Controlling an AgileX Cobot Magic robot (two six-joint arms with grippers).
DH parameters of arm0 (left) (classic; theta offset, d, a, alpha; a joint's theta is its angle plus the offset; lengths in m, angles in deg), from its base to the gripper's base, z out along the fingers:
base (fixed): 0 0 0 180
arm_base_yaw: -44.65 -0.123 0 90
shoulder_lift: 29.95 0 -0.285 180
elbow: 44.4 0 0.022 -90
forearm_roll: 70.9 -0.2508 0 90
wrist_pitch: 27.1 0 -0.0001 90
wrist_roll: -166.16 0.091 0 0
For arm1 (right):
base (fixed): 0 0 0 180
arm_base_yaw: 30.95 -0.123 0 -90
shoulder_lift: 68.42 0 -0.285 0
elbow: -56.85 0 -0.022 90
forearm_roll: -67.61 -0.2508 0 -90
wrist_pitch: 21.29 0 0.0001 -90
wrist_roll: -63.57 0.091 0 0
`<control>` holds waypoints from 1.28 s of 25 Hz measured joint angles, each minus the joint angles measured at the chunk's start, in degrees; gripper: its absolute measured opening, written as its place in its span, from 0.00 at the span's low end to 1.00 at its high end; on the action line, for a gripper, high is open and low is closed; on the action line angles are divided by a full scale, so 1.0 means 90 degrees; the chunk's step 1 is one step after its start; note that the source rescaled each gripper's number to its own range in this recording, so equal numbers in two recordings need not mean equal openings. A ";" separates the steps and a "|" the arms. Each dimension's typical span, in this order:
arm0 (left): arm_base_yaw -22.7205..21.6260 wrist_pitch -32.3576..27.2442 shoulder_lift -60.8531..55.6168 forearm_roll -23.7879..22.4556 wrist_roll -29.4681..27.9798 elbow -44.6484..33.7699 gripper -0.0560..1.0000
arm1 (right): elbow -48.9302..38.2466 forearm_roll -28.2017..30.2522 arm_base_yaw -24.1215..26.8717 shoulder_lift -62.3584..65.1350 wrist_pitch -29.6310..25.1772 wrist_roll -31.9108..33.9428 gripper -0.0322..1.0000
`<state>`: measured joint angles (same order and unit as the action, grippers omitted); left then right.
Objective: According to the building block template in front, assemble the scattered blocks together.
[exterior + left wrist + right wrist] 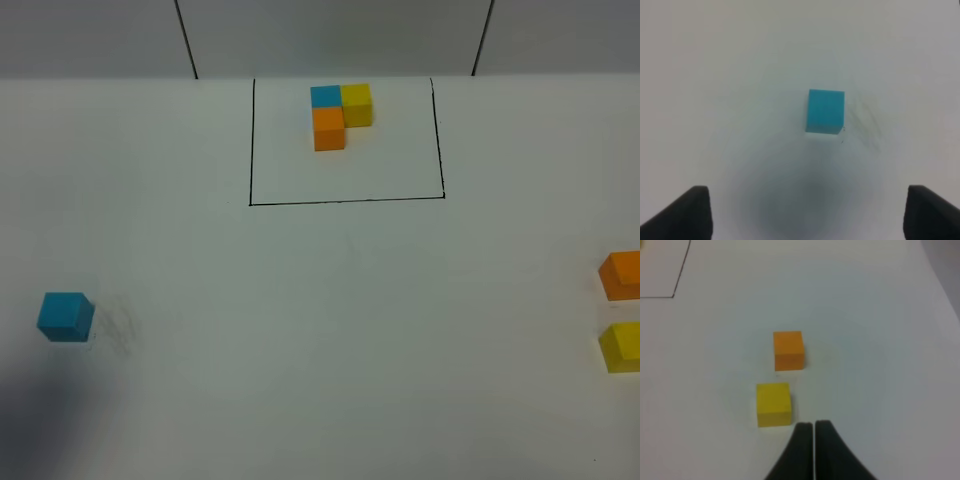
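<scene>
Small matte blue cube (66, 316) sits alone at left on your white surface (330, 330), before your left pincer (807, 200), spread wide, empty. Matte orange cube (622, 274) and yellow cube (622, 346) sit near together at right by your right pincer (813, 427), clenched empty.

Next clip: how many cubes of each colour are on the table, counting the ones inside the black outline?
Blue: 2 (framed blue cube, loose blue cube)
Yellow: 2 (framed yellow cube, loose yellow cube)
Orange: 2 (framed orange cube, loose orange cube)
Total: 6
</scene>
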<state>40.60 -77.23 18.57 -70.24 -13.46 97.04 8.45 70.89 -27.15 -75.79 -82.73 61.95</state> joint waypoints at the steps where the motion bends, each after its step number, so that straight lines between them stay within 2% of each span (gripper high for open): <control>1: 0.0000 0.0153 0.0214 0.0007 0.0000 -0.0018 0.94 | 0.0000 0.0000 0.0000 0.0000 0.0000 0.0000 0.04; 6: 0.0000 0.0830 0.1162 0.0211 -0.0042 -0.0226 0.94 | 0.0000 0.0000 0.0000 0.0000 0.0000 0.0000 0.04; 13: 0.0000 0.2144 0.2539 0.0470 -0.0088 -0.0749 0.94 | 0.0000 0.0000 0.0000 0.0000 0.0000 0.0000 0.04; 22: 0.0000 0.3338 0.3931 0.0496 -0.0001 -0.0822 0.94 | 0.0000 0.0000 0.0000 0.0000 0.0000 0.0000 0.04; 32: 0.0000 0.3928 0.4800 0.0523 0.0219 -0.0822 0.94 | 0.0000 0.0000 0.0000 0.0000 0.0000 0.0000 0.04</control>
<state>40.60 -41.88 61.77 -65.53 -11.49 89.63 8.45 70.89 -27.15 -75.79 -82.73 61.95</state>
